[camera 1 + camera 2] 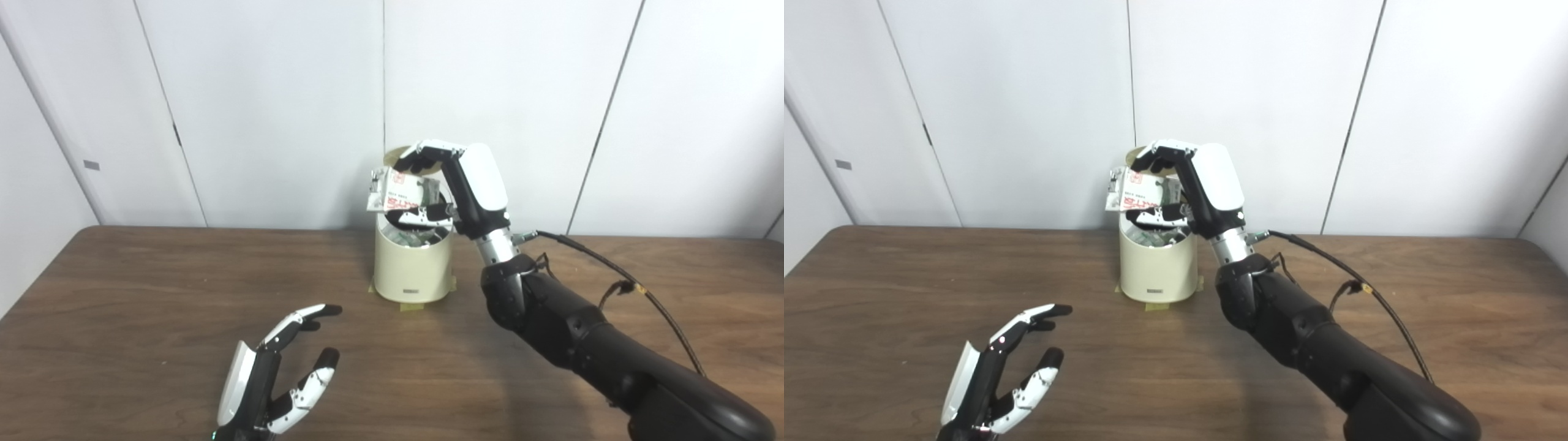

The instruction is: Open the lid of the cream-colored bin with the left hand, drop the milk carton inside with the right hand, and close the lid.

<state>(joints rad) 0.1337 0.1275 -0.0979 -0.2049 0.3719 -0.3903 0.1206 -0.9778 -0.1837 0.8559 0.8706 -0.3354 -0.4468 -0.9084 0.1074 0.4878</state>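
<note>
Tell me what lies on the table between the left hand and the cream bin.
Nothing: in both views only bare table lies between the open left hand and the bin.

table (153,294): dark wood grain, matt
bin (411,269): smooth cream plastic
milk carton (398,193), above bin: crumpled printed paper

Bin (411,269) stood at the table's (122,318) rear centre; milk carton (395,193) above its mouth, in the right hand (456,184); left hand (275,373) front-left, well apart.
</note>
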